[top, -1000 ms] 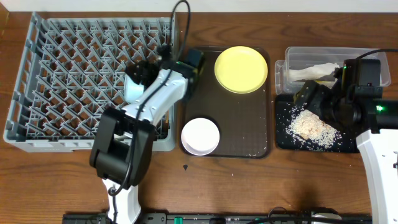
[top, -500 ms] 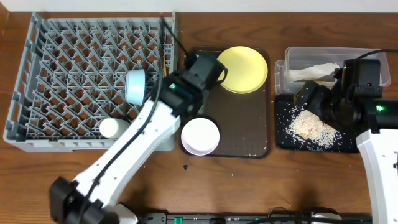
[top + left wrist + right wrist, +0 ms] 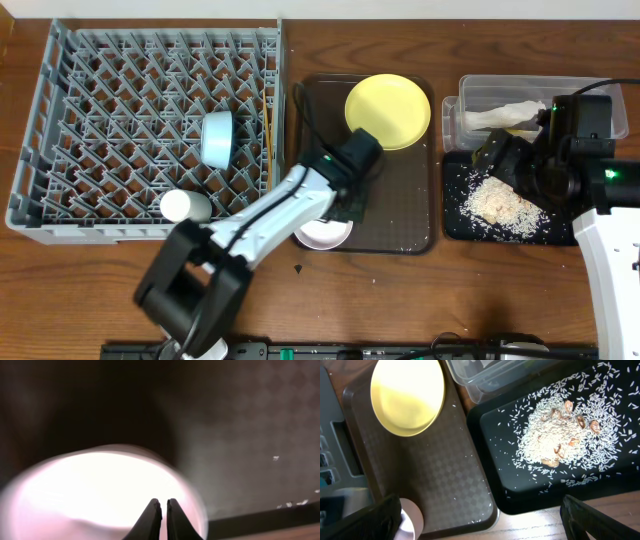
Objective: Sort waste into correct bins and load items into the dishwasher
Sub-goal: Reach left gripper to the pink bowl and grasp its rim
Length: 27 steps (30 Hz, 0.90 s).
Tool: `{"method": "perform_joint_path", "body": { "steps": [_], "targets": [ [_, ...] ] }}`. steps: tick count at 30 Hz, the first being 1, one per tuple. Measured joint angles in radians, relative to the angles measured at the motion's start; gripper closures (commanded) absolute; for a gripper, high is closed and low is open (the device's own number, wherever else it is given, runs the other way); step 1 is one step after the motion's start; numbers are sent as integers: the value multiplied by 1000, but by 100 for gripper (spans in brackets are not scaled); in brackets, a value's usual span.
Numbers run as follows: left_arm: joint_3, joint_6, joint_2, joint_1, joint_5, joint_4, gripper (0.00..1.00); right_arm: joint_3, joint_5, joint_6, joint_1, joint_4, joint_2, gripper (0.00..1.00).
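Note:
My left gripper (image 3: 163, 502) is shut and empty, its tips just above the white bowl (image 3: 95, 490), which sits at the near end of the brown tray (image 3: 410, 215). Overhead, that gripper (image 3: 343, 210) covers the white bowl's (image 3: 318, 235) far side. The yellow plate (image 3: 388, 111) lies at the tray's far end. In the grey dish rack (image 3: 100, 60) are a light-blue bowl (image 3: 217, 138), a white cup (image 3: 185, 206) and chopsticks (image 3: 270, 140). My right gripper (image 3: 480, 502) hangs wide open above the black tray (image 3: 490, 430) of rice (image 3: 555, 435).
A clear tub (image 3: 470, 95) behind the black tray holds a crumpled white wrapper (image 3: 500, 117). A few rice grains lie on the brown tray's near right part (image 3: 485, 510). Bare wooden table (image 3: 400, 300) runs along the front.
My left gripper let go of the light-blue bowl in the rack, swung right over the brown tray and shut above the white bowl. The right arm stayed still.

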Motion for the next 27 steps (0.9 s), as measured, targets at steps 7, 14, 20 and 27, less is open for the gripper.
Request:
{"method": "perform_joint_path", "body": {
  "steps": [7,14,20,27],
  "targets": [
    [4,3,63,-42,242,209,85,0,0,0,0,0,0,1],
    [111,64,23,-35,231,-9,61,0,0,0,0,1,0,1],
    [122,79,-40,-5,30,-149,61,0,0,0,0,3,0,1],
    [-24,79,-5,22,-48,-24,60,0,0,0,0,5,0,1]
  ]
}}
